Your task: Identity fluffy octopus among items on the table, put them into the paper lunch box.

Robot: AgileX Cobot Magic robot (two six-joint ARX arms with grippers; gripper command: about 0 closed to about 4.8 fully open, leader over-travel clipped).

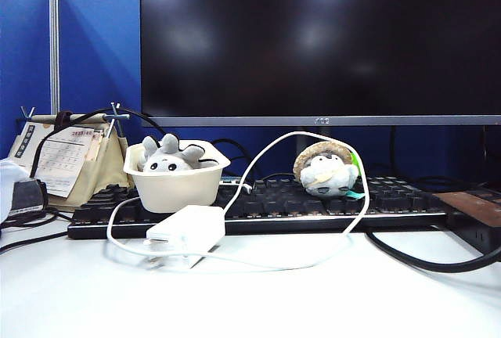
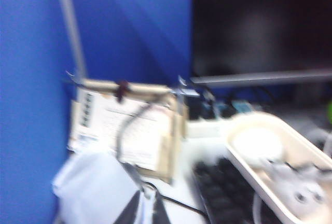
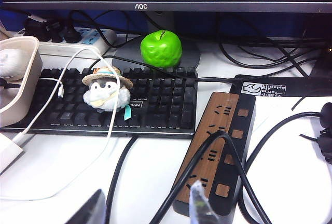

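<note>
1. Step in hand: the fluffy octopus [image 1: 167, 156] already sits inside the paper lunch box [image 1: 176, 187], head and stubby limbs showing above the rim. Judged from this, placement is done; what remains is clearing the arms away.
2. Location: box stands on the left end of the black keyboard [image 1: 313, 201], just behind the white power adapter [image 1: 186, 224].
3. Left gripper [image 2: 147, 211]: only two dark finger tips show at the edge of the blurred left wrist view, close together; I cannot tell whether they are parted or pressed. Nothing visible between them. It is off to the side of the box, near the desk calendar [image 2: 127, 130].
4. Right gripper [image 3: 148, 208]: fingers partly open, empty, hovering above the table in front of the wood-faced power strip [image 3: 212, 154], well apart from the box.
5. Next move, as a judgement: nothing further to pick. The hatted plush [image 1: 326, 170] on the keyboard is a distractor and should be left alone.
6. Materials: octopus is soft grey pile with whitish face and dark eyes; box is matte cream pulp, rounded corners, flared rim. Adapter is smooth plastic with a looping white cable [image 1: 313, 138]. Green apple [image 3: 161, 48] is glossy.
</note>
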